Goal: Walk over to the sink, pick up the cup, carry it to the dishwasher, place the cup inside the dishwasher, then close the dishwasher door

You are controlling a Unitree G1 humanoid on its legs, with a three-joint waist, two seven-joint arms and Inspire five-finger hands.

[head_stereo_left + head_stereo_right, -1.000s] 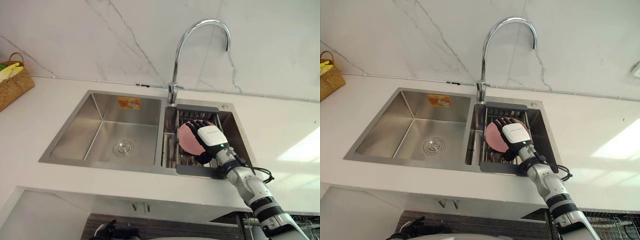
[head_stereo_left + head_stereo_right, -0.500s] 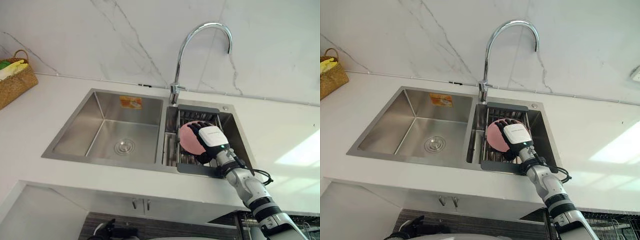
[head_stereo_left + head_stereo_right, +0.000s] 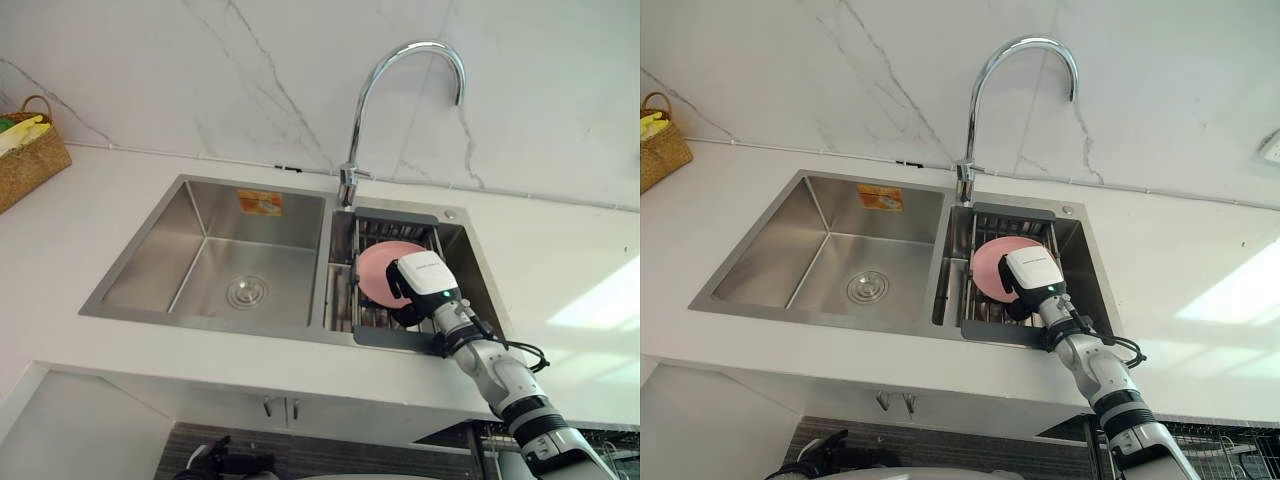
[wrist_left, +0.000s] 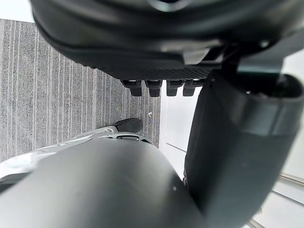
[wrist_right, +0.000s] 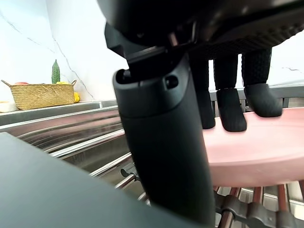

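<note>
Right wrist view shows the right hand (image 5: pixel 161 142) curled on the plate (image 5: pixel 266 156), fingers (image 5: pixel 230 114) hooked over its rim and thumb at the near edge. The thing is a pink plate rather than a cup. It lies on the rack (image 3: pixel 395 215) in the right basin of the sink (image 3: pixel 200 327), about midway between the front and back rims.

I judge the hold shallow. On lifting, the plate could slip or tip and strike the rack.

It lies roughly flat, face up. Being round, it has no long axis.

The left hand (image 4: pixel 166 38) hangs relaxed and empty.

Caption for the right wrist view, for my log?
The right hand curls its fingers onto the pink dish in the sink rack.
</note>
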